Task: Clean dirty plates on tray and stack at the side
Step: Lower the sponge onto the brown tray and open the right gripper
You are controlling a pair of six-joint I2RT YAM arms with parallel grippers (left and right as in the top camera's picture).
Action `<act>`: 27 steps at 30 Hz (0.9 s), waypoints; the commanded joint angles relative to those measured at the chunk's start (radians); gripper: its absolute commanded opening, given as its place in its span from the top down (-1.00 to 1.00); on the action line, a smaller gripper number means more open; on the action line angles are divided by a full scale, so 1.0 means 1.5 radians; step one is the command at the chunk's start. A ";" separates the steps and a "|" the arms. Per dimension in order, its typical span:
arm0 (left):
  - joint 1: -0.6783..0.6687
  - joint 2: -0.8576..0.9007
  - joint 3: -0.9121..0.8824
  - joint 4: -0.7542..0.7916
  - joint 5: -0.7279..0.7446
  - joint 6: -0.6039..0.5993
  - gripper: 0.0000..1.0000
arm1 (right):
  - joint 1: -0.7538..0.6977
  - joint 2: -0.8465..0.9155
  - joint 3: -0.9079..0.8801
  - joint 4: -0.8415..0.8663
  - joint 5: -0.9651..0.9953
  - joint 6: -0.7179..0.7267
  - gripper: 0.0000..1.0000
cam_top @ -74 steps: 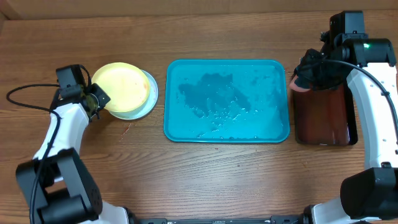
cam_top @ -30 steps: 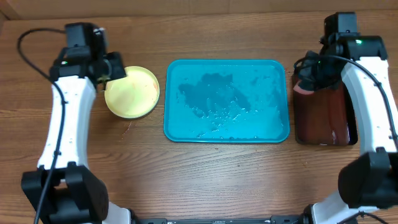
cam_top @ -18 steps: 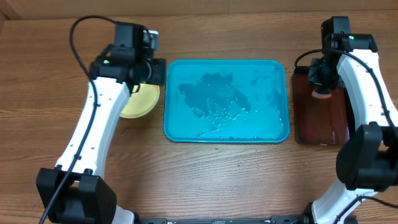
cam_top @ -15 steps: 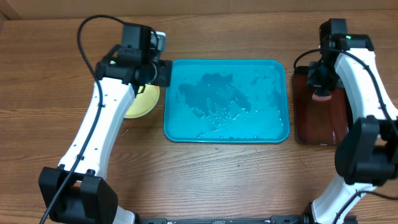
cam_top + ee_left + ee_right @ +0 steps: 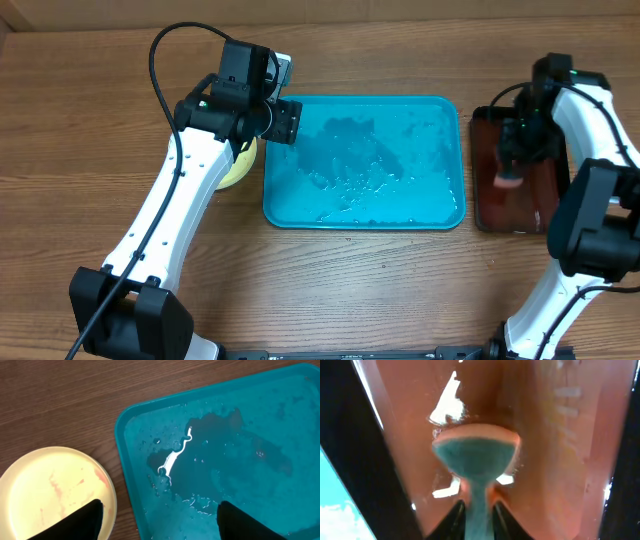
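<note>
Left pincer (image 5: 160,510) hangs with its two fingers (image 5: 82,522) spread wide and nothing between them, well above the left end of the teal tray (image 5: 280,420). The tray's floor directly below is wet, with a shallow pool and scattered droplets. Just outside the tray's left rim, on the wooden table (image 5: 60,400), sits a pale yellow plate (image 5: 50,490) with faint red smears on its face; what lies under it does not show. Seen from above, the left arm crosses over most of this plate, so only a sliver of yellow shows past it. Farther off, at the other side of the table, the right pincer (image 5: 477,510) has its fingertips close on either side of the thin middle of a green and pink sponge. Whether they clamp the sponge or merely flank it cannot be told. That sponge hangs over the dark red tray (image 5: 540,205), which lies on the table just right of the teal tray.
</note>
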 commanded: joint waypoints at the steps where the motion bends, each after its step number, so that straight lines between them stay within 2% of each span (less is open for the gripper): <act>1: -0.005 -0.008 0.010 0.005 0.002 0.012 -0.68 | -0.005 -0.001 0.002 -0.004 -0.036 -0.007 0.51; 3: -0.004 -0.008 0.010 0.007 0.001 0.012 -1.00 | -0.005 -0.002 0.018 -0.026 -0.036 -0.007 0.44; 5: -0.004 -0.008 0.010 0.007 -0.006 0.012 -1.00 | -0.005 -0.005 0.045 -0.060 -0.036 -0.007 0.34; 6: -0.004 -0.008 0.010 0.007 -0.005 0.012 -1.00 | -0.004 -0.008 0.062 -0.077 -0.037 -0.010 0.17; 8: -0.004 -0.008 0.010 0.006 -0.005 0.012 -0.99 | -0.001 -0.022 0.107 -0.122 -0.070 -0.041 -0.30; 9: -0.004 -0.008 0.010 0.004 -0.005 0.012 -0.99 | 0.000 -0.030 0.130 -0.142 -0.090 -0.055 -0.85; 10: -0.004 -0.008 0.010 0.004 -0.005 0.012 -1.00 | 0.001 -0.043 0.159 -0.163 -0.107 -0.060 -1.00; 18: -0.004 -0.008 0.010 0.004 -0.005 0.012 -0.99 | 0.002 -0.186 0.327 -0.249 -0.230 -0.058 -1.00; 22: -0.005 -0.008 0.010 0.004 -0.005 0.012 -1.00 | 0.002 -0.274 0.339 -0.270 -0.260 -0.032 -1.00; 27: -0.004 -0.008 0.010 0.004 -0.005 0.012 -0.99 | 0.002 -0.360 0.339 -0.327 -0.260 0.054 -1.00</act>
